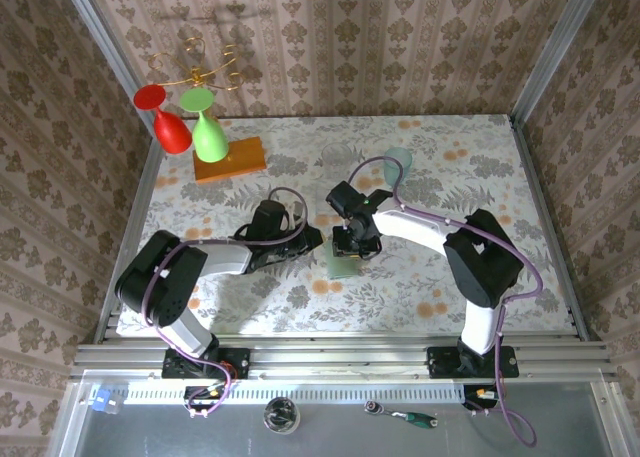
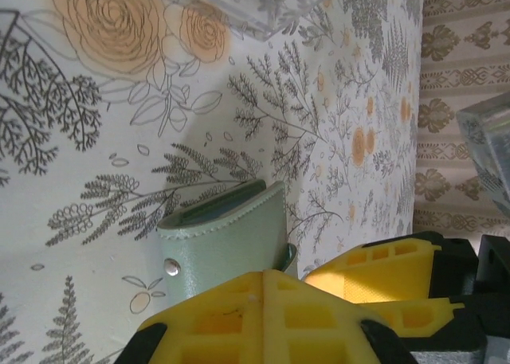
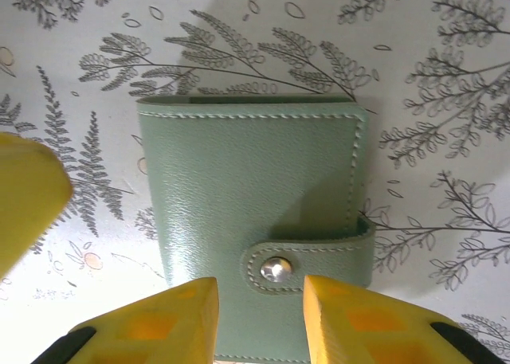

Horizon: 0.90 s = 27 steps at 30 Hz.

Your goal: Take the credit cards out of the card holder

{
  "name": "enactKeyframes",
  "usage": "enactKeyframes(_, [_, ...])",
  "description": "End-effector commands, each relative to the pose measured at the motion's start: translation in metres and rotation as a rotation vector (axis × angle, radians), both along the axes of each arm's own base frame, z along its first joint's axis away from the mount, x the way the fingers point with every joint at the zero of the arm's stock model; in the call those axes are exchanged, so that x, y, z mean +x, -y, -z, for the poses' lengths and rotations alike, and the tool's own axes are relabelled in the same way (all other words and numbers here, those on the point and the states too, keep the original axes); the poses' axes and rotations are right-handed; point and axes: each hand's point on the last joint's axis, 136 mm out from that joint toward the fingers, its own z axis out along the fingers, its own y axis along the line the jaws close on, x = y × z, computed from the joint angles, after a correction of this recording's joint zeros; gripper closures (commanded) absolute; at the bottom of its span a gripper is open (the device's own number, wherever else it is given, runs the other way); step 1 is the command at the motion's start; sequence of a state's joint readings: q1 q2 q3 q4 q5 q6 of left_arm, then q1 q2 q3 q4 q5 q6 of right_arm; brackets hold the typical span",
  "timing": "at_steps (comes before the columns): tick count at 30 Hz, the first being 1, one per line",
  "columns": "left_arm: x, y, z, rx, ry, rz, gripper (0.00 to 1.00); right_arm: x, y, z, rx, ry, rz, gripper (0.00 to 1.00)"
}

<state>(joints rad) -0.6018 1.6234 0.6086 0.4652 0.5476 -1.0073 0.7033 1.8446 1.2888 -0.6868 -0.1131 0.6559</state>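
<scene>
The card holder (image 3: 247,181) lies flat and closed on the floral bench (image 1: 450,267) near its middle, its snap tab fastened. The right gripper (image 3: 259,316) hangs over it with its 2 fingertips spread, 1 on either side of the snap. The left gripper (image 2: 263,316) has its 2 yellow fingertips pressed together, close at the holder's edge; I cannot tell whether they touch it. A pale teal cup (image 1: 398,160) stands well behind.

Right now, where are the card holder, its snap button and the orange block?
card holder (image 3: 247,181): right wrist view, middle of front panel.
snap button (image 3: 276,269): right wrist view, stud on strap.
orange block (image 1: 248,155): top external view, bare right end.
</scene>
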Motion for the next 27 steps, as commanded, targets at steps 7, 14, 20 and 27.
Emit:
enactKeyframes(7, [-0.018, 0.004, 0.002, -0.052, -0.102, 0.023, 1.00, -0.001, 0.003, 0.004, -0.084, -0.017, -0.106, 0.66])
enactKeyframes(14, [-0.019, 0.005, 0.004, -0.063, -0.126, 0.021, 1.00, -0.003, 0.007, 0.013, -0.130, -0.040, -0.179, 0.66])
enactKeyframes(20, [-0.017, 0.010, 0.005, -0.077, -0.129, 0.023, 1.00, -0.007, 0.001, 0.024, -0.107, -0.071, -0.189, 0.66])
enactKeyframes(27, [-0.024, 0.017, 0.008, -0.083, -0.167, 0.068, 1.00, -0.012, -0.002, 0.033, -0.084, -0.095, -0.158, 0.71])
